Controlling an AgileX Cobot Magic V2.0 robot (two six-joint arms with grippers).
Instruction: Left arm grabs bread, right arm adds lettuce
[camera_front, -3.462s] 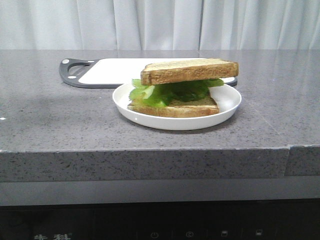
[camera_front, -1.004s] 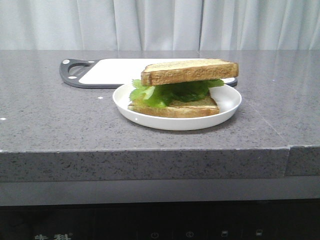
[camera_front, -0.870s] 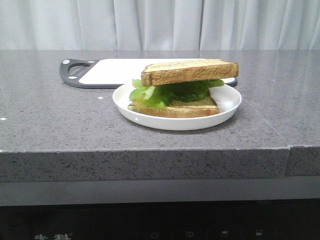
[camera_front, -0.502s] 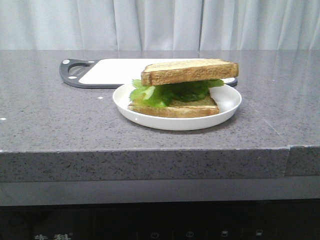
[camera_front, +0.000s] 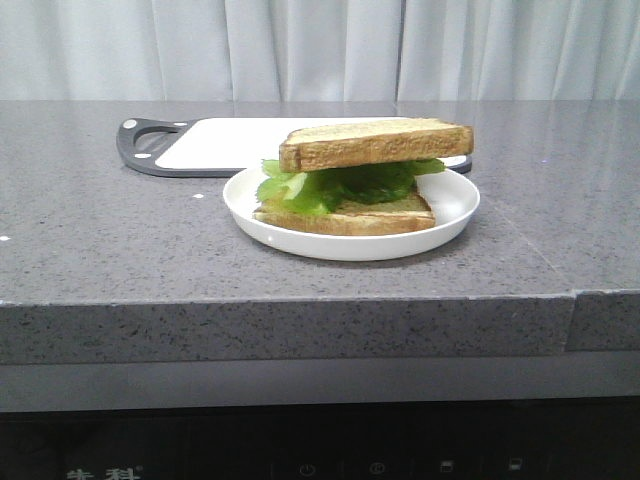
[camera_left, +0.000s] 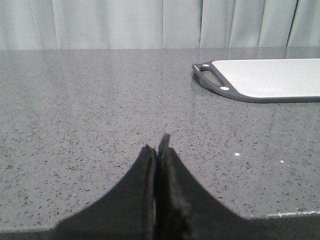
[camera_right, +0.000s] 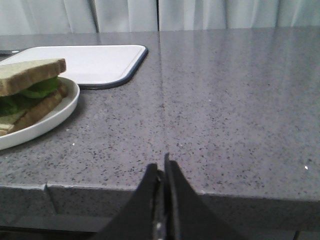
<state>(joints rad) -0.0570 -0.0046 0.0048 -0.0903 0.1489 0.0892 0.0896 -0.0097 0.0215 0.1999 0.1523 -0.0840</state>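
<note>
Lettuce (camera_front: 335, 185) sits between two bread slices (camera_front: 375, 143) on white plate (camera_front: 455, 205). Left gripper (camera_left: 157, 150) and right gripper (camera_right: 161, 167): jaws pressed together, empty.

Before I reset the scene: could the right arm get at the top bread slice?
Probably yes. The right pincer is shut and empty at the counter's near edge, with bare counter between it and the top bread slice; nothing covers the slice.
</note>
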